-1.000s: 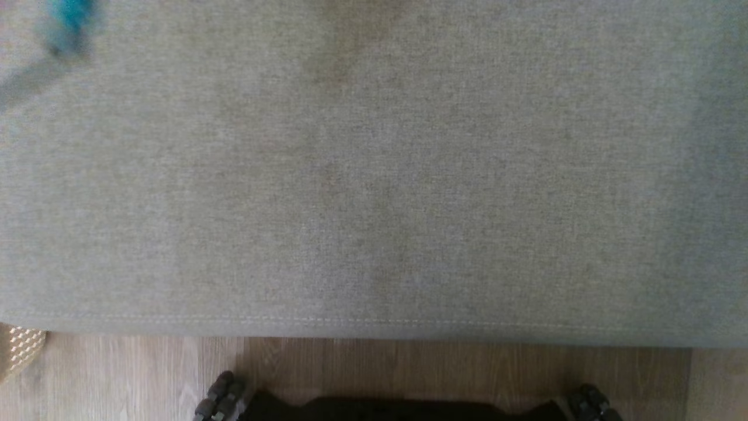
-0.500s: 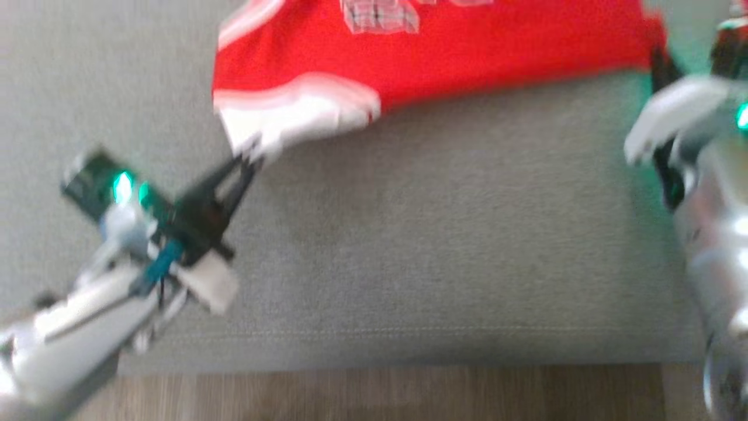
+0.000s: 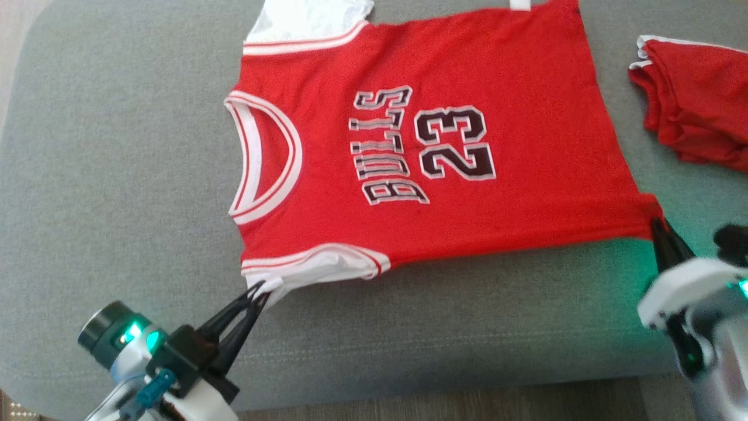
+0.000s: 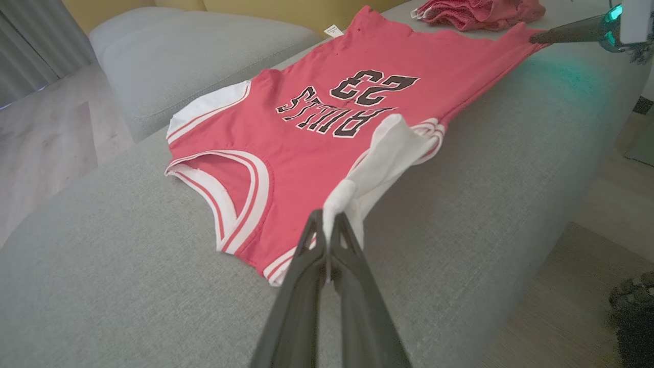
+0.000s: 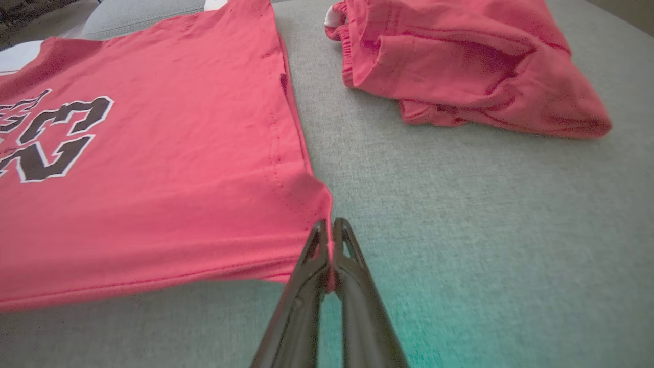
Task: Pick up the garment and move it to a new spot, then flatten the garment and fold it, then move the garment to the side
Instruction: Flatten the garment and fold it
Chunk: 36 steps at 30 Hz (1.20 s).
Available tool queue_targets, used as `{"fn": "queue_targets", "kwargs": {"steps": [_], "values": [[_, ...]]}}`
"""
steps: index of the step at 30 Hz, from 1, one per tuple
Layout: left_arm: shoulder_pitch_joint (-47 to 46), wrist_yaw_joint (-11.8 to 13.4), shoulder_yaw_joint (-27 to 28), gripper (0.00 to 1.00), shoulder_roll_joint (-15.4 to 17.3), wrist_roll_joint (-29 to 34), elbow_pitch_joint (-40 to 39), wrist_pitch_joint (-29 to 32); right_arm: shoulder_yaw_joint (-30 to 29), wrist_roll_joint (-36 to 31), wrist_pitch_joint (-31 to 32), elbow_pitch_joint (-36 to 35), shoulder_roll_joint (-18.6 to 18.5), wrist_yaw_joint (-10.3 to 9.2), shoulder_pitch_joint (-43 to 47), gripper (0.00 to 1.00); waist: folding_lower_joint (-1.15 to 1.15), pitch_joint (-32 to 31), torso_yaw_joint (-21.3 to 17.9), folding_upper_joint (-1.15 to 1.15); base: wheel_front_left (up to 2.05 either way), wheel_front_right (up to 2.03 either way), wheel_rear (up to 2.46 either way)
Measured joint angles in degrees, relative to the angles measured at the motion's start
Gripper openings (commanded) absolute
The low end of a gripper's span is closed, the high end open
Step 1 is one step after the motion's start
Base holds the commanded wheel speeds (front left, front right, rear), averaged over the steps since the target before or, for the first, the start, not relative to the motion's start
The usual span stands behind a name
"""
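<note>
Change: the head camera has swung up since a second ago, when it took in bare cushion and floor. The jersey (image 3: 409, 146), half a second ago only a blurred strip at the top edge, now sits almost whole in that view.
Cut off: the jersey's far sleeve and part of its far side run past the top edge of the head view. The crumpled red garment (image 3: 695, 111) beyond the jersey's hem is cut by the right edge.
Hard to make out: the small white tag (image 4: 334, 30) at the jersey's far hem corner is too small to read.
Surface: a grey fabric sofa (image 3: 117, 175) with the jersey spread flat on it, print side up, collar towards the robot's left.
Room: wood floor (image 3: 467, 397) along the sofa's near edge. In the left wrist view a grey curtain (image 4: 25, 46) and the sofa's yellow backrest (image 4: 255, 7) lie beyond the jersey.
Left gripper (image 3: 257, 295): fingers pressed together, pinching the tip of the jersey's near white sleeve, which is pulled up off the cushion.
Right gripper (image 3: 657, 225): fingers pressed together on the jersey's near hem corner, drawing that corner to a point.
Jersey edge: its near side runs straight between the two pinched points.
</note>
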Motion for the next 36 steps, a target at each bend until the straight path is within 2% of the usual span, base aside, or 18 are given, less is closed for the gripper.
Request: {"fn": "queue_targets", "kwargs": {"steps": [4,7,11,15,20,23,28,29,30,31,32,36], "values": [[0.08,-0.27,0.11,0.0,0.56,-0.55,-1.43,1.03,-3.57,-0.88,8.15,-14.08,0.92,0.0,7.36,0.0,0.0,-0.19,-0.09,0.0,0.0,0.0,0.0],[-0.94,-2.48,-0.1,0.0,0.56,-0.66,-1.21,2.77,-5.21,-3.48,15.23,-21.6,2.08,0.0,9.27,0.0,0.0,0.05,-0.03,0.0,0.0,0.0,0.0],[-6.16,-5.88,0.07,0.0,-0.23,-0.65,1.64,4.31,-6.43,-6.21,22.28,-26.47,3.15,0.0,8.59,0.0,0.0,1.24,0.21,0.0,0.0,0.0,0.0],[-13.1,-10.14,0.49,0.0,-3.43,-0.54,6.92,4.76,-6.69,-8.32,26.01,-26.18,3.41,-0.01,4.6,0.0,0.0,3.26,0.6,0.0,0.0,0.0,0.0],[-20.65,-15.14,0.44,0.0,-7.91,1.71,15.9,4.11,-6.61,-9.65,26.59,-23.52,3.42,-0.01,-3.08,0.0,0.0,6.57,1.27,0.0,0.0,0.0,0.0],[-24.18,-16.7,0.44,0.0,-9.88,3.07,20.93,3.42,-6.26,-10.14,24.83,-21.24,3.38,-0.01,-6.83,0.0,0.0,8.59,1.48,0.0,0.0,0.0,0.0],[-26.66,-17.22,0.47,0.0,-12.21,4.23,26.77,2.07,-4.9,-10.36,21.2,-16.91,3.42,-0.01,-11.83,0.0,0.01,10.97,1.52,-0.01,0.0,0.0,0.0],[-26.93,-17.2,0.44,0.0,-12.72,4.86,27.82,1.64,-4.8,-10.36,20.49,-15.86,3.44,-0.01,-12.65,0.16,0.01,11.22,1.55,-0.01,0.0,0.0,0.0],[-27.06,-17.13,0.48,0.12,-13.25,5.41,28.55,1.34,-4.87,-10.54,19.8,-14.84,3.44,-0.01,-13.33,0.44,0.01,11.35,1.65,-0.01,0.0,0.0,0.0],[-27.09,-17.11,0.56,0.76,-13.95,5.7,29.27,1.08,-5.19,-11.1,18.71,-14.12,3.44,-0.01,-13.73,1.0,0.01,11.39,1.78,-0.01,0.0,0.0,0.0],[-27.07,-16.75,0.73,1.0,-14.66,5.75,29.72,0.89,-5.48,-11.51,17.47,-13.56,3.53,-0.01,-13.99,1.0,0.01,11.37,1.91,0.0,0.0,0.0,0.0],[-26.51,-13.7,4.39,1.0,-17.14,6.13,28.29,0.58,-6.17,-11.94,12.85,-13.48,3.5,-0.01,-13.95,1.0,0.01,10.66,2.48,0.0,0.0,0.0,0.0]]}}
